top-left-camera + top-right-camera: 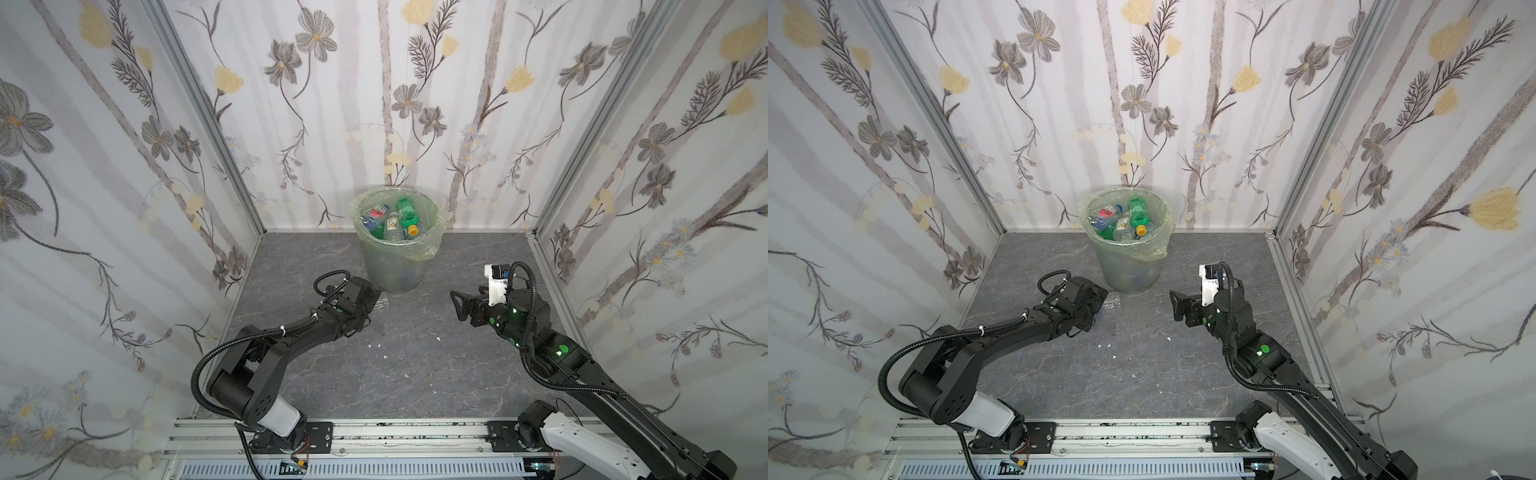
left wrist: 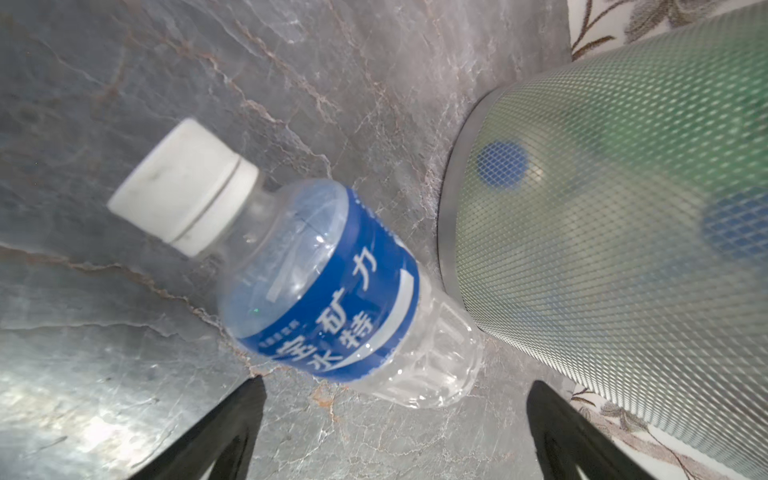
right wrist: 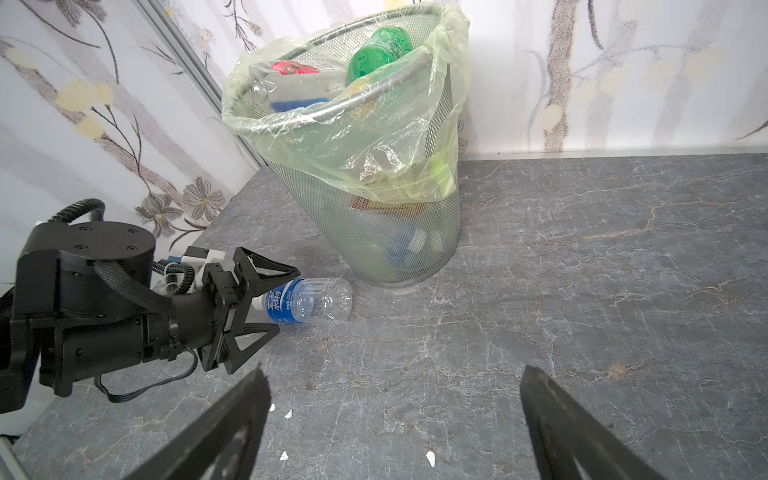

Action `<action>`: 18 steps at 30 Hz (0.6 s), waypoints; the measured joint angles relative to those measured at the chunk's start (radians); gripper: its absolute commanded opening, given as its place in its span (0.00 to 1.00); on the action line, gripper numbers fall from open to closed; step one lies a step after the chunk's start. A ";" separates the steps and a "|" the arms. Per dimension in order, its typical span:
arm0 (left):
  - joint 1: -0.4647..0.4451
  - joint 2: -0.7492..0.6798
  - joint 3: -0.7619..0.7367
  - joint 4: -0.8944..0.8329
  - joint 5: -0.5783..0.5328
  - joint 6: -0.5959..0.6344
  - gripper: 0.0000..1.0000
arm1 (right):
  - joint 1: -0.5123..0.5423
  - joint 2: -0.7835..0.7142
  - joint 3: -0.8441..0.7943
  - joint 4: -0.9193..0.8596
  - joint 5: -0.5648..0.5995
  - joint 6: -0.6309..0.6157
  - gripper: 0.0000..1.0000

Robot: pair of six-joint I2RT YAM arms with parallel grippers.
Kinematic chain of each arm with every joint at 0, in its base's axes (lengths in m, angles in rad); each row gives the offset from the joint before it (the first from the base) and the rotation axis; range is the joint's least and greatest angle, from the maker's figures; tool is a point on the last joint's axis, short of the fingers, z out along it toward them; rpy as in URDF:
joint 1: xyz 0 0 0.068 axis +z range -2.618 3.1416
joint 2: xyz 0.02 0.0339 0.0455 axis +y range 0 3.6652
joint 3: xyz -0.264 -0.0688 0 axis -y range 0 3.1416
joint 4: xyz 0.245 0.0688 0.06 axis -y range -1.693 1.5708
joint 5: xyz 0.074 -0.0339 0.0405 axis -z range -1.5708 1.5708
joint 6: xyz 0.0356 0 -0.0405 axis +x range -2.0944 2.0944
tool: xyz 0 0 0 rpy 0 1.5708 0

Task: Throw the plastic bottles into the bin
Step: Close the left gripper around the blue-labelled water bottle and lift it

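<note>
The left claw [image 3: 286, 300] stands spread wide, low over the floor and pinching nothing. Just before its fingertips a clear blue-labelled bottle [image 2: 332, 286] with a white cap lies on its side, its base just beside the foot of the bin [image 1: 395, 270], at about 7 o'clock from it. The bin stands at 12 o'clock by the back wall, holding other bottles [image 1: 406, 216]. The right claw [image 1: 457, 305], at 4 o'clock from the bin, is also spread and empty.

Blue-labelled clear bottle [image 2: 324, 291], green-bagged bin [image 3: 374, 232]

both top views: overhead, facing down | wrist views: low, close | all share bin [image 1: 392, 270]
</note>
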 measured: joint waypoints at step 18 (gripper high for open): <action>0.069 0.200 0.109 0.030 -0.009 -0.193 0.92 | -0.003 0.007 -0.046 0.031 -0.045 -0.008 0.95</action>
